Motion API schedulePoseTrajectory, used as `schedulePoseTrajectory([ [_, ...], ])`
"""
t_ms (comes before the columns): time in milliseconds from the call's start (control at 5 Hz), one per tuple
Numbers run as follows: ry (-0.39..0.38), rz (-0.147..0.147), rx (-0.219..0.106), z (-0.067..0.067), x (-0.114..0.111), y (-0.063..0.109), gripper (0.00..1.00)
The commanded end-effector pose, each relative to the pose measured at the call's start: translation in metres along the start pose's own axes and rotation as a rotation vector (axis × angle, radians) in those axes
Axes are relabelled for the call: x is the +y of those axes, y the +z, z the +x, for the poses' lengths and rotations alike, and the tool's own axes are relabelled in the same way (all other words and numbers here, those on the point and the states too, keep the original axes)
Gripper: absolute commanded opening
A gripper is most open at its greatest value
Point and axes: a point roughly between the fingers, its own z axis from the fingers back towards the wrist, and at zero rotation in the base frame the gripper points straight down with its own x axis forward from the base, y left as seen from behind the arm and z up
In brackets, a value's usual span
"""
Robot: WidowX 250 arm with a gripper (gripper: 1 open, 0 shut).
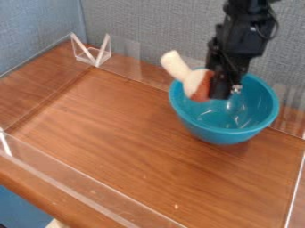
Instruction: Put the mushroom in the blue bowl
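My gripper [215,85] points down over the left rim of the blue bowl [238,125] and is shut on the mushroom [188,75]. The mushroom lies sideways in the fingers: its cream stem sticks out to the left and its orange-red cap sits against the fingers. It hangs just above the bowl's near-left edge, clear of the table. The bowl is a deep, glossy teal-blue one standing at the right back of the wooden table [107,134]; the arm hides part of its far rim.
A low clear plastic wall [71,178] runs around the table's edges. A small clear plastic stand [91,51] sits at the back left corner. A grey-blue wall stands behind the table.
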Motion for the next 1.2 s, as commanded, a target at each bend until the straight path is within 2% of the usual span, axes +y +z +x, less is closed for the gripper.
schedulePoseTrajectory([
  [0,-0.054,0.04,-0.063,0.008,0.008,0.018,0.0],
  [400,0.032,0.03,-0.076,0.0,0.007,0.006,0.0],
  [600,0.021,0.026,-0.082,0.002,0.001,0.001,0.0],
  [1000,0.004,0.021,-0.087,0.011,0.0,0.009,0.0],
])
